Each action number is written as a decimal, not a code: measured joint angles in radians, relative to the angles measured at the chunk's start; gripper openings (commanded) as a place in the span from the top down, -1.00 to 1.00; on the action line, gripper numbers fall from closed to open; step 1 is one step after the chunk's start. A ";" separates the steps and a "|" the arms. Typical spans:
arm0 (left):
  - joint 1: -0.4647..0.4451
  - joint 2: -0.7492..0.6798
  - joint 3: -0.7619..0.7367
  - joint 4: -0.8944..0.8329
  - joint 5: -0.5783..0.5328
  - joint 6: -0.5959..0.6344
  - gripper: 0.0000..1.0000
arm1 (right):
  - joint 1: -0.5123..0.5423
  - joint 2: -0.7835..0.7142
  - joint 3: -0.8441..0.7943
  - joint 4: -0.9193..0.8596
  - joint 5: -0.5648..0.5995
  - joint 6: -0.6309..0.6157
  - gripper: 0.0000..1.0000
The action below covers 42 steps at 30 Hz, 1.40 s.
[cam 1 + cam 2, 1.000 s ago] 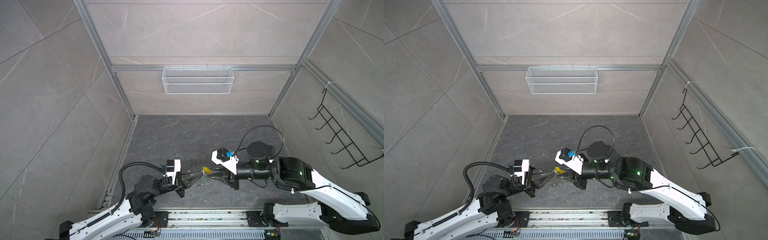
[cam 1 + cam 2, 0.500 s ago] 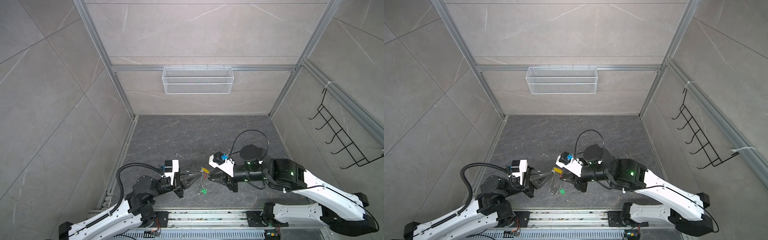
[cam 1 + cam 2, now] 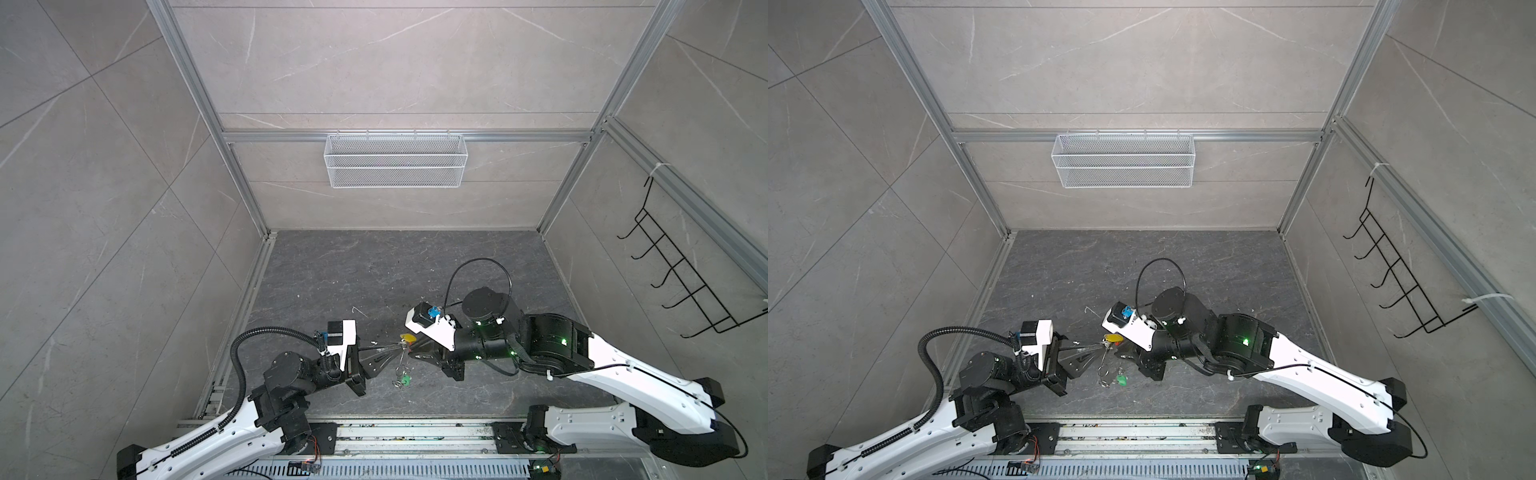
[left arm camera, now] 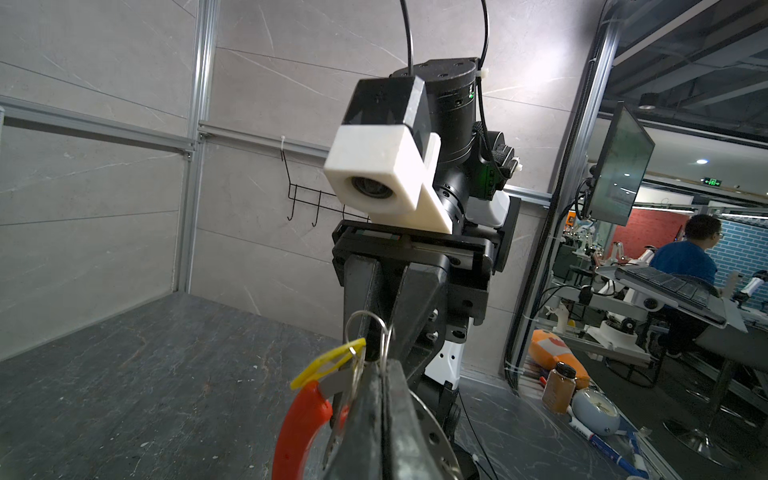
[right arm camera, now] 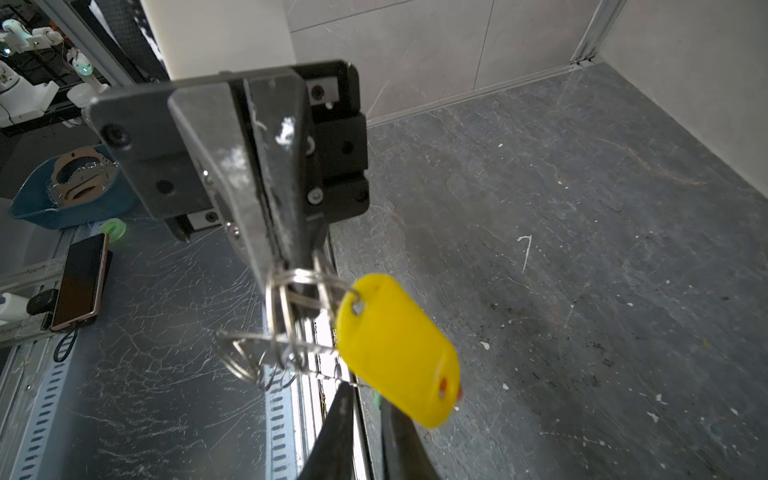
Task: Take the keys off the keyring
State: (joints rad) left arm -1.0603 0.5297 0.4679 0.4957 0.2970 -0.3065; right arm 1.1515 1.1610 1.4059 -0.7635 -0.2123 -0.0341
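The mint-tagged key (image 3: 406,379) has dropped below the yellow-tagged key (image 3: 407,337), dangling from silver rings (image 3: 400,370).

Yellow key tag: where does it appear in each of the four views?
In a top view: yellow key tag, low centre of the picture.
In a top view: same place.
Left wrist: beside the red sleeve, at.
Right wrist: mid-picture, on silver rings.
Shared landmark: the red sleeve.
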 measured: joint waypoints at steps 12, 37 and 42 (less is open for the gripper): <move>0.000 0.002 0.000 0.000 0.007 -0.006 1.00 | 0.000 0.029 0.105 -0.039 0.059 -0.030 0.65; 0.000 0.011 0.000 -0.001 0.019 -0.007 1.00 | -0.001 0.002 0.083 0.006 -0.066 -0.056 0.17; 0.000 0.011 0.000 -0.001 0.019 -0.007 1.00 | -0.001 0.003 0.083 0.010 -0.071 -0.056 0.32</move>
State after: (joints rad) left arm -1.0603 0.5407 0.4679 0.4946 0.3157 -0.3138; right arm 1.1503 1.1641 1.4891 -0.7536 -0.2829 -0.0902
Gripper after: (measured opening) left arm 0.052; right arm 0.360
